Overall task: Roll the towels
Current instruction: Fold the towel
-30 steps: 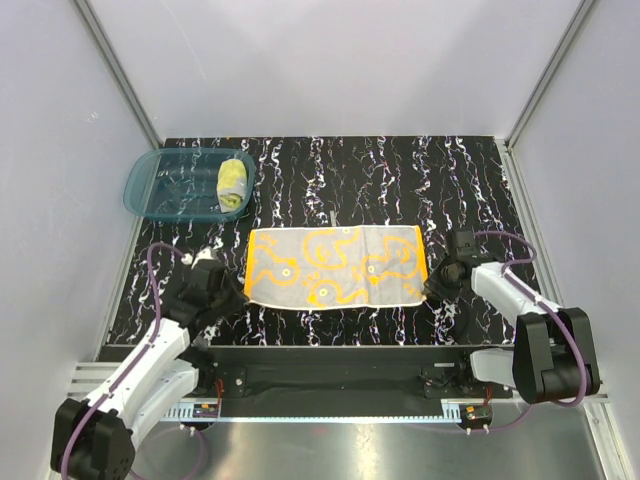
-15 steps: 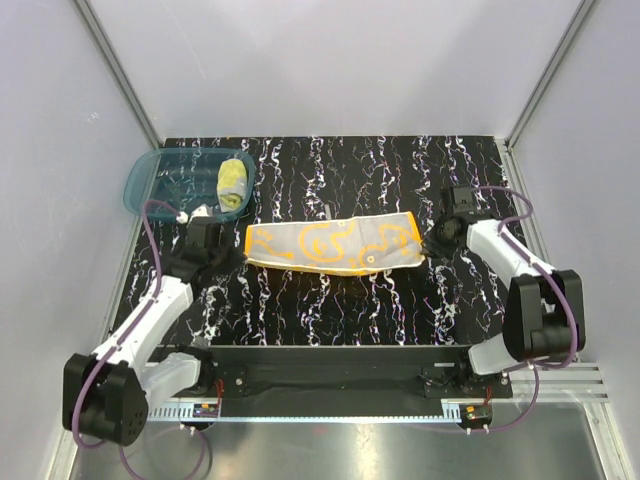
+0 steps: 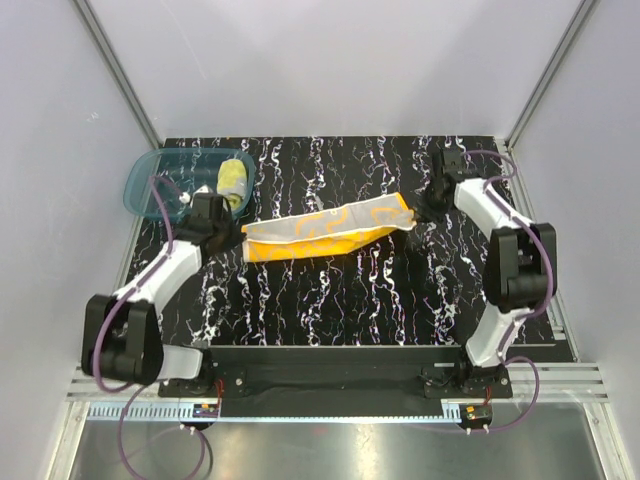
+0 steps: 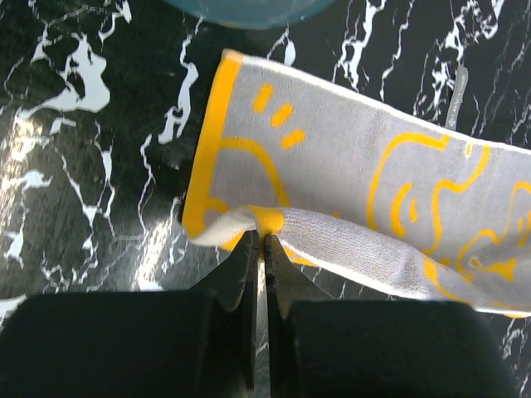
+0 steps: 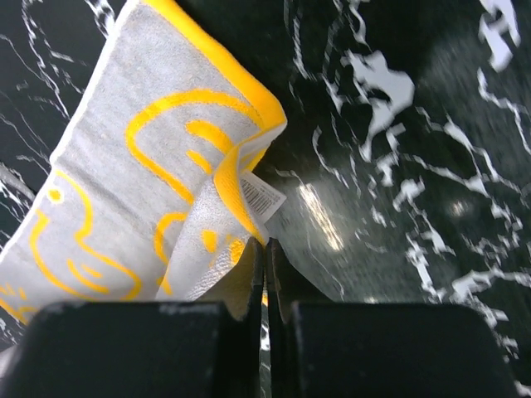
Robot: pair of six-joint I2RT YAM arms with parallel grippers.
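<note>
The orange towel [image 3: 325, 231], grey-beige with orange drawings, is folded over into a long strip across the middle of the table. My left gripper [image 3: 240, 232] is shut on its near left corner [image 4: 264, 224]. My right gripper [image 3: 412, 217] is shut on its near right corner [image 5: 249, 228], beside a white label [image 5: 264, 196]. The towel spreads beyond the fingers in both wrist views [image 4: 348, 178] [image 5: 141, 182]. The pale yellow towel [image 3: 233, 182] lies rolled inside the teal basin [image 3: 150, 185] at the back left.
The black marbled table [image 3: 340, 300] ends at white walls on three sides. The basin's edge shows at the top of the left wrist view [image 4: 249, 10], close behind the towel's left end.
Both grippers carried the towel's near edge away from the bases, folding the flat towel over into a narrow strip. Both arms now reach farther back.
</note>
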